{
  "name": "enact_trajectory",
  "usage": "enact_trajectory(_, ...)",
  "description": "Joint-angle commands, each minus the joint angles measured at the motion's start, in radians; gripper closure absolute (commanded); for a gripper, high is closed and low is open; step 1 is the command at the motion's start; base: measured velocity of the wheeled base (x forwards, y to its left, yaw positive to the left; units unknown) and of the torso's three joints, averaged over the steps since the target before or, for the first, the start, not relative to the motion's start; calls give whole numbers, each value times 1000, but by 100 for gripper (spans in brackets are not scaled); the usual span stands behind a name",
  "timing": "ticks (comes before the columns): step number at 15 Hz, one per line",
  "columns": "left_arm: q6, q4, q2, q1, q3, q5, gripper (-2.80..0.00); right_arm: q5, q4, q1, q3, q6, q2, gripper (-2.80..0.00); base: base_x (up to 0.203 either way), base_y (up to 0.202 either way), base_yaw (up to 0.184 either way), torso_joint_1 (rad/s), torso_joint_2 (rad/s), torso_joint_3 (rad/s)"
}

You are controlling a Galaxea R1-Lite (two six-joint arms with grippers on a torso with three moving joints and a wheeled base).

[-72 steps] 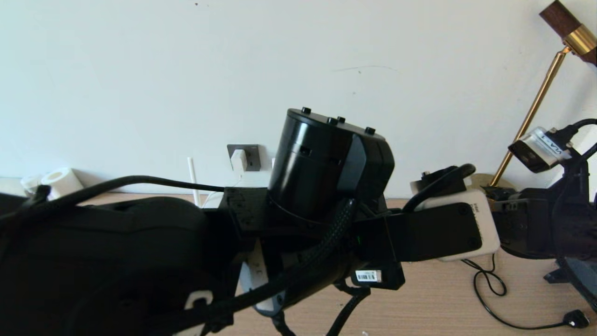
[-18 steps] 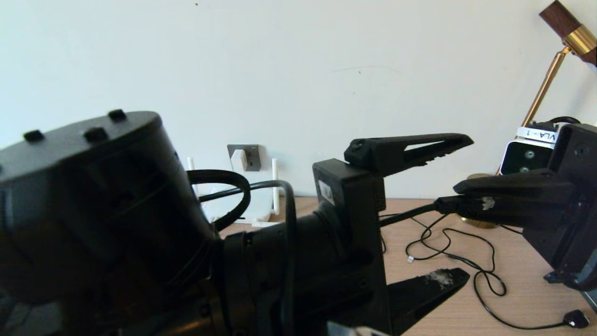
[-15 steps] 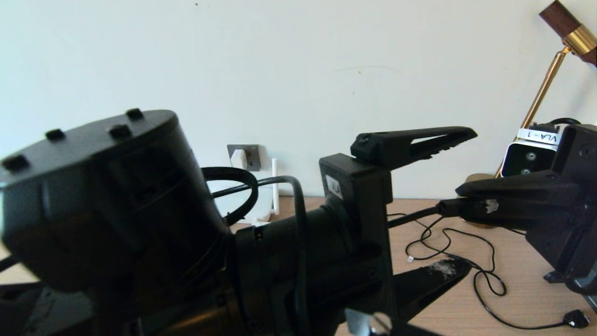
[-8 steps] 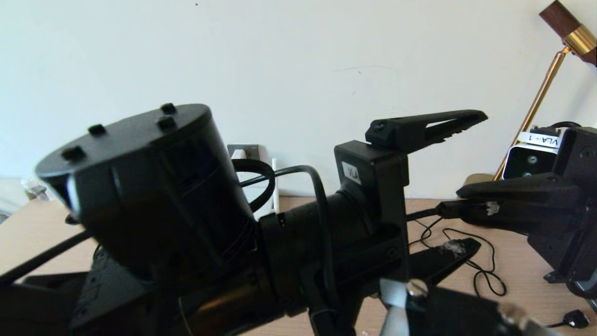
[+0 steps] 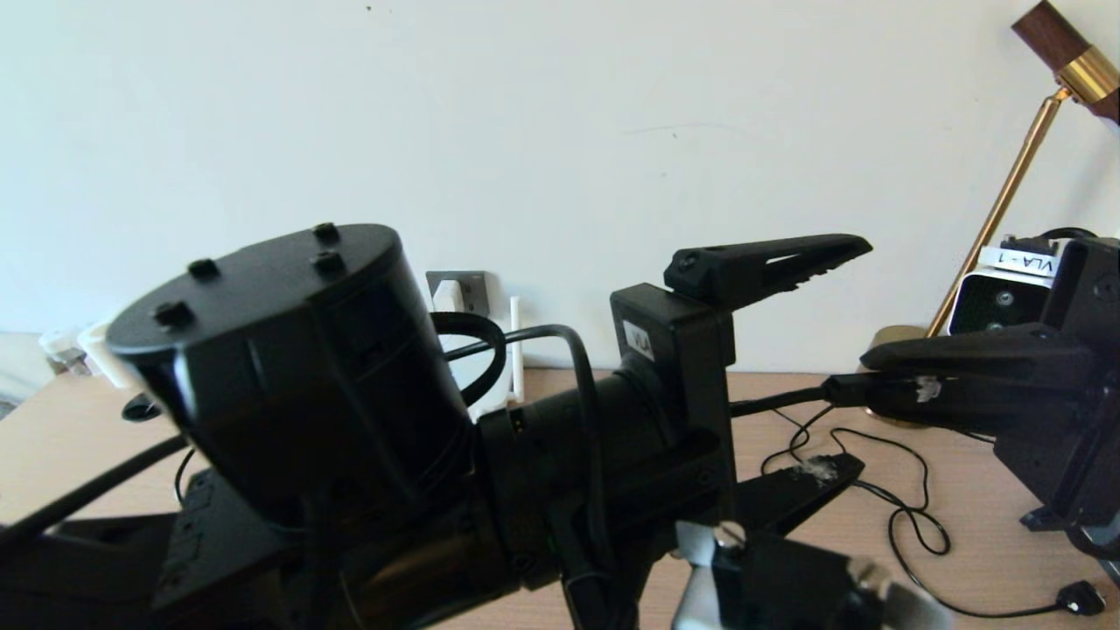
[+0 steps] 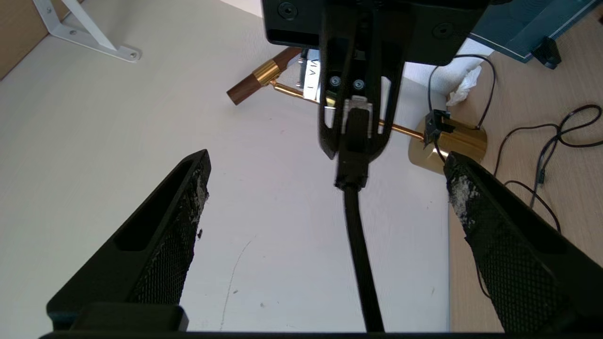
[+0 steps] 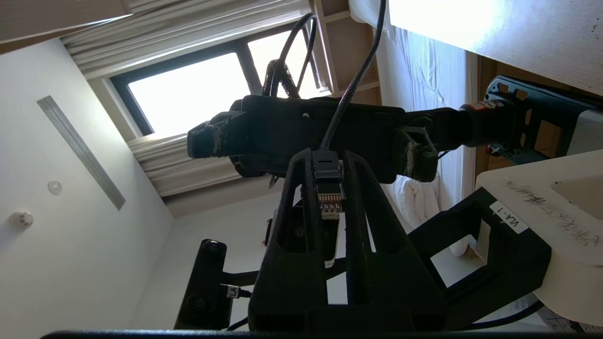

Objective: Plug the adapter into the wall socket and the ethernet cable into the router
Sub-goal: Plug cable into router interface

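My right gripper (image 5: 875, 385) is held above the desk at the right. It is shut on the clear connector of the black ethernet cable (image 5: 770, 401), whose gold contacts face the wrist camera (image 7: 327, 197). My left gripper (image 5: 862, 354) faces it, open wide. The cable (image 6: 358, 245) runs between the open fingers (image 6: 188, 197) without touching them. The white adapter (image 5: 448, 296) sits in the dark grey wall socket (image 5: 472, 293). Of the router only one white antenna (image 5: 516, 346) shows; my left arm hides the rest.
A brass lamp (image 5: 1006, 184) stands at the back right, its round base (image 6: 452, 141) close behind the grippers. Thin black cables (image 5: 910, 525) loop over the wooden desk (image 5: 962, 490) and end in a small black plug (image 5: 1072, 598) near the right front.
My left gripper has drawn back a little to the left and dropped slightly, still open. The right gripper holds still with the connector.
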Motion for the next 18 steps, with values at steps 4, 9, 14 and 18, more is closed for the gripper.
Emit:
enact_trajectory(4,5,-21,0,0,-2,-2,-280,3,-3,0,0,8,6,0,0,0,0,0,0,0)
enact_trajectory(9,4,-21,4,-3,-1,-12,0,-6,-3,-2,-1,7,6,0,0,0,0,0,0,0)
enact_trajectory(14,4,-21,8,-18,10,-12,0,-11,-6,-2,-3,7,7,0,0,0,0,0,0,0)
enact_trajectory(18,4,-21,9,-18,18,-12,0,-10,-6,-2,-1,7,1,0,0,0,0,0,0,0)
